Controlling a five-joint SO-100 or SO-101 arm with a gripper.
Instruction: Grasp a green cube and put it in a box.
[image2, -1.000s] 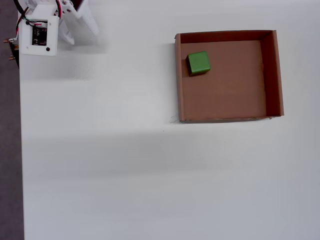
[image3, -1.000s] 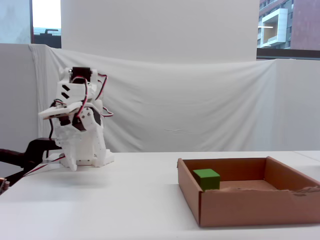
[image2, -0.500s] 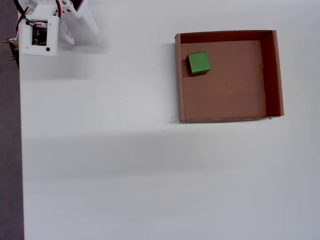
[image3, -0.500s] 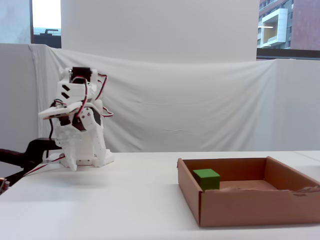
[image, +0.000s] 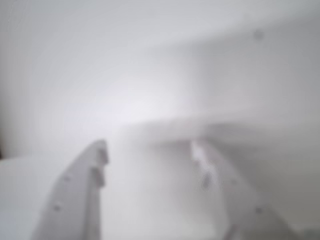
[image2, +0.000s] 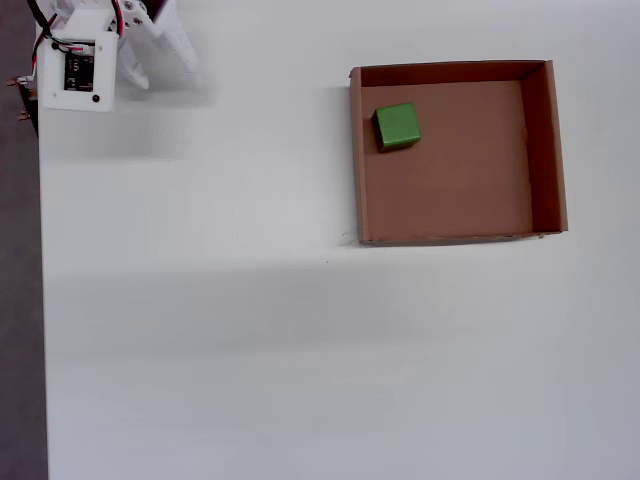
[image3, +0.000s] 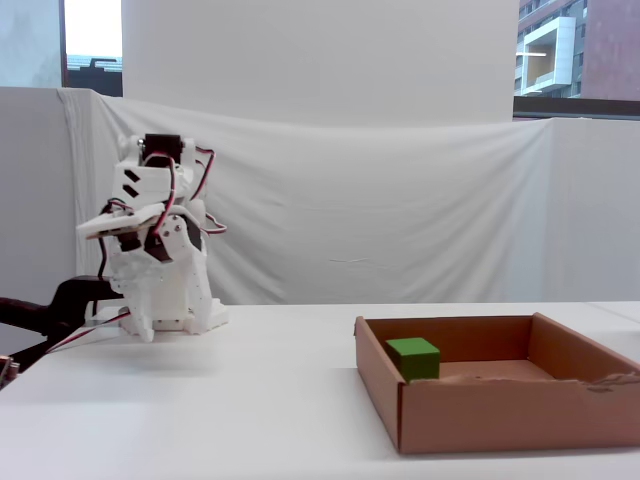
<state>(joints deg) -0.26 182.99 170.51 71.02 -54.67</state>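
Note:
The green cube (image2: 397, 126) rests on the floor of the brown cardboard box (image2: 545, 150), close to the left wall in the overhead view. From the side, the green cube (image3: 413, 357) shows just above the box's front wall (image3: 500, 415). My white arm (image2: 100, 55) is folded back at the table's top left corner, far from the box. The blurred wrist view shows my gripper (image: 149, 148) open, its two fingers apart and nothing between them. In the fixed view the gripper (image3: 100, 227) points down at the table.
A white table (image2: 250, 330) stretches between arm and box. White cloth (image3: 400, 200) hangs behind the table. A dark strip (image2: 18, 300) runs beyond the table's left edge in the overhead view. Cables (image3: 50, 320) trail from the arm's base.

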